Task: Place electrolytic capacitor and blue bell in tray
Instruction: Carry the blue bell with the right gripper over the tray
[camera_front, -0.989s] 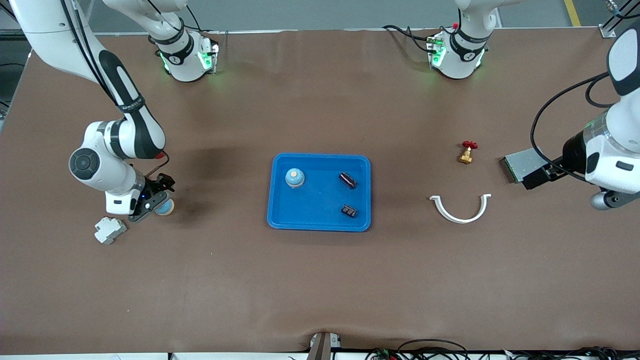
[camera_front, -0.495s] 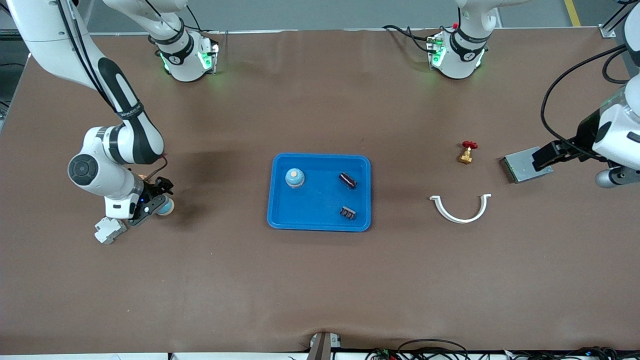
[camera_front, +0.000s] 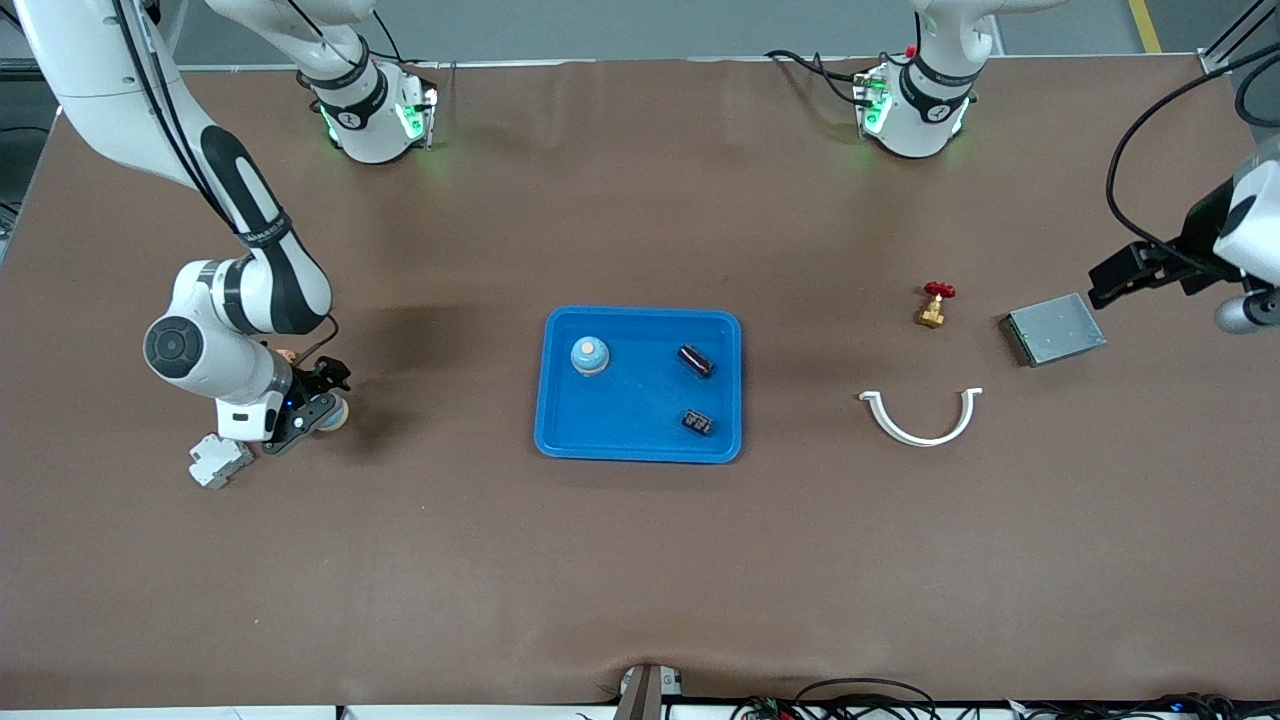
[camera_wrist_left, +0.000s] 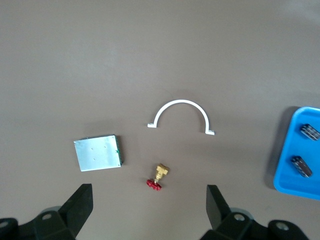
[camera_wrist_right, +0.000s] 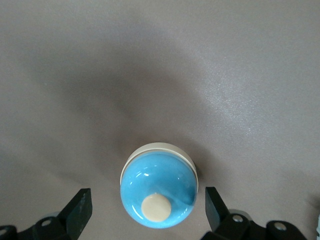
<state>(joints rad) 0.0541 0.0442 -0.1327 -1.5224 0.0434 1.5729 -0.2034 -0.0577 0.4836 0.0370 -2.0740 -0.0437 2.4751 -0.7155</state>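
Under my right claw (camera_wrist_right: 145, 210) sat a blue bell (camera_wrist_right: 159, 194), squarely between its wide-open, empty fingers; the tray (camera_front: 560, 425) lay well off toward the left arm's end, already holding another bell and two capacitors; the left claw (camera_wrist_left: 150, 207) waited open, empty.

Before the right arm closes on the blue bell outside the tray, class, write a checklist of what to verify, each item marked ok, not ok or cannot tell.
1. Right tool open: ok.
2. Blue bell sits between the right tool's fingers: ok.
3. Bell upright on the table, button up: ok.
4. White block beside the bell clear of the fingers: cannot tell.
5. Tray has bare floor for another bell, alongside the bell and two capacitors already in it: ok.
6. Left tool open, high over the grey box, away from the tray: ok.
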